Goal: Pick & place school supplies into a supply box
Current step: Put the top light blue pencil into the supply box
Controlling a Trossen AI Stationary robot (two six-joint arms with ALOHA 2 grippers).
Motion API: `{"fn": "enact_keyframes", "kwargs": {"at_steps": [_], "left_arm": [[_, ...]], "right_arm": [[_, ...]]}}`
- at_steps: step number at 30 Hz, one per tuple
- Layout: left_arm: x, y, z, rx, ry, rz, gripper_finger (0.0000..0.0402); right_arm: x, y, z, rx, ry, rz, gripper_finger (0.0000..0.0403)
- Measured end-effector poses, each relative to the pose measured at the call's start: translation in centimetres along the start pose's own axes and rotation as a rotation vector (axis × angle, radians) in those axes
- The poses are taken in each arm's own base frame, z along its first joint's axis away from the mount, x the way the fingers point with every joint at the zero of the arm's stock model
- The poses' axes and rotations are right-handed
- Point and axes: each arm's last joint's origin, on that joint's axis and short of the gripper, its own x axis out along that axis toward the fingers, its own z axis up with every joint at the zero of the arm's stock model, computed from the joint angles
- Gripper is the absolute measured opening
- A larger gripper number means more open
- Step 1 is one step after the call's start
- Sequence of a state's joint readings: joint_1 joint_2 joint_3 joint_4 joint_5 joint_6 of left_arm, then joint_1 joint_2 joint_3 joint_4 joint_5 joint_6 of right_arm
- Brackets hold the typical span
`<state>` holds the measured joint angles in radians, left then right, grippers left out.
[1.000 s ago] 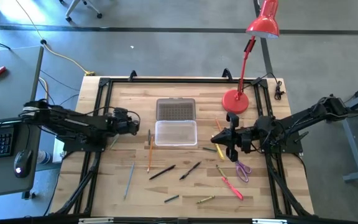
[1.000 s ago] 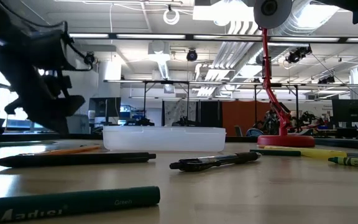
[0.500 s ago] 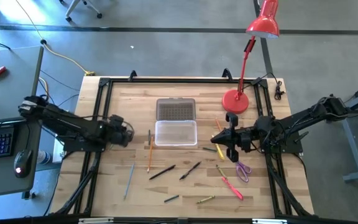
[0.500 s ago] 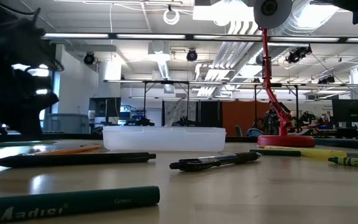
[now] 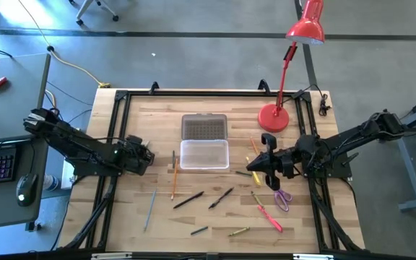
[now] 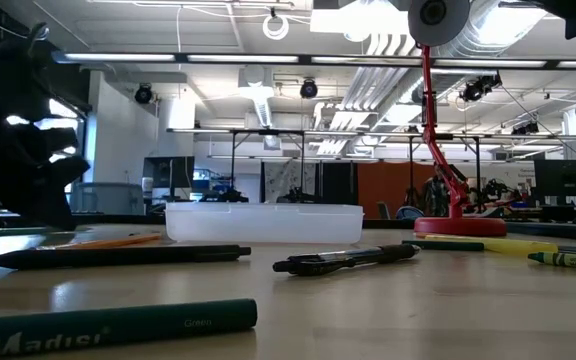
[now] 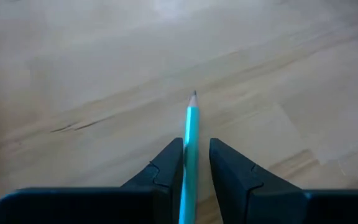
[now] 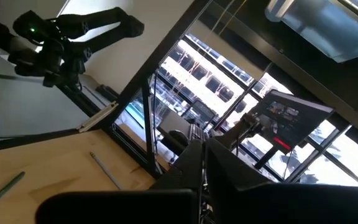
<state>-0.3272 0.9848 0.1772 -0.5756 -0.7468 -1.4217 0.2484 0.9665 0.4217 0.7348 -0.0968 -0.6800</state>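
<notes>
- Risk: the left gripper (image 7: 191, 180) has its two fingers set to either side of a teal pencil (image 7: 191, 134), spread only a little wider than the shaft, and I cannot tell whether they pinch it. If it lifts before they close, the pencil would probably stay on the table (image 5: 215, 217).
- A grip so far back may let the tip sag and catch the box rim on the way in (a judgement only).
- Left arm: reaching low at the table's left edge, gripper (image 5: 140, 156) well apart from the clear box (image 5: 204, 154), which sits mid-table below its grey lid (image 5: 204, 126).
- Right gripper (image 5: 263, 165): fingers pressed together, empty, waiting above the pens near the scissors (image 5: 283, 198).
- Other pens and pencils lie loose in front of the box.
</notes>
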Motion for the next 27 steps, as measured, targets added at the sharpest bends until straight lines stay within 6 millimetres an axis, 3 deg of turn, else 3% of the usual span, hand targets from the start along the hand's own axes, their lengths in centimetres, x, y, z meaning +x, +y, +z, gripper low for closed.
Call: {"fn": "enact_keyframes", "kwargs": {"at_steps": [11,19,27], "left_arm": [[0.5,-0.7,-0.1,-0.067,-0.08,-0.031,0.0013],[0.6,-2.2,0.1,-0.141,-0.143,-0.116,0.0037],[0.7,-3.1,0.4,-0.104,-0.265,-0.05,0.0035]], "right_arm": [[0.0,0.0,0.0,-0.001,-0.004,-0.002,0.0],[0.0,0.0,0.1,-0.019,-0.018,0.005,0.0],[0.0,0.0,0.1,-0.036,-0.024,0.012,0.0]]}}
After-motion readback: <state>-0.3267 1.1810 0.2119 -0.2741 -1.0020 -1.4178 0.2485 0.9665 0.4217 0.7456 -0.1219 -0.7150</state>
